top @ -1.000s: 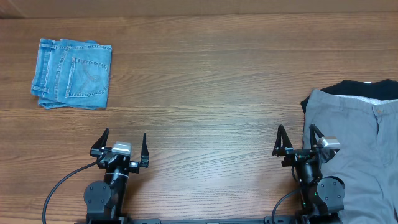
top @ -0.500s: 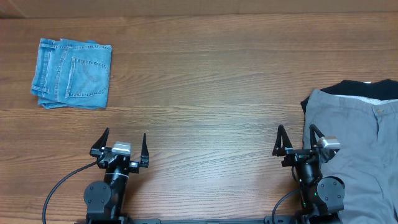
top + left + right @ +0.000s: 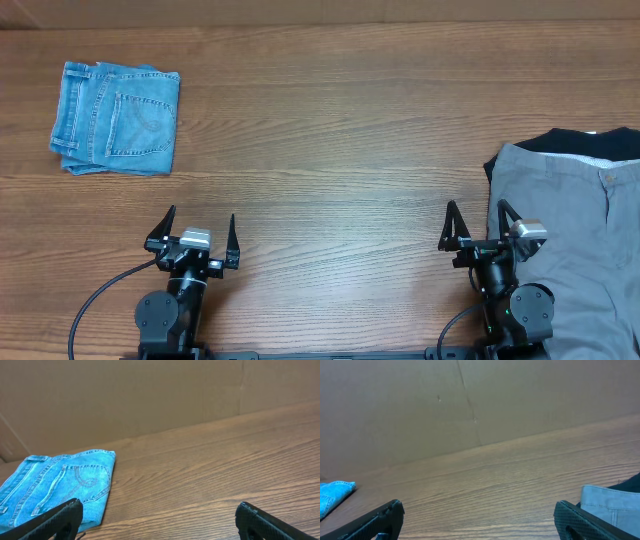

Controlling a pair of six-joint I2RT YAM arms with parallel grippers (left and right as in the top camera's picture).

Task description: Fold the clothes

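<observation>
both sets of jaws wide open, nothing in either. left jaws and right jaws sit at the near edge of the tabletop [image 3: 330, 150], pointing forward.

grey trousers [image 3: 580, 260] lie spread flat just right of the right jaws. from overhead the outer tip of those jaws overlaps the cloth's left edge; can't tell if it touches. waistband [image 3: 606, 178], button on it, is ahead and to the right of the right jaws. cloth runs out of frame on the right and near side, so full outline unknown. right wrist view only catches a grey corner [image 3: 610, 502] low right.

black garment [image 3: 598, 142] shows just beyond the waistband, looks partly under it. folded jeans [image 3: 117, 118] are well ahead and left of the left jaws, not our item.

handling, my read: light, limp woven cloth, no stiffness, will drape and drag rather than slide as a sheet. not fragile. waistband is the thickest, firmest part, so best pinch point. right jaws take the near waistband corner; left jaws must cross over for the far corner or a leg hem. watch the black garment coming along with the pinch. no fold started as far as visible.
</observation>
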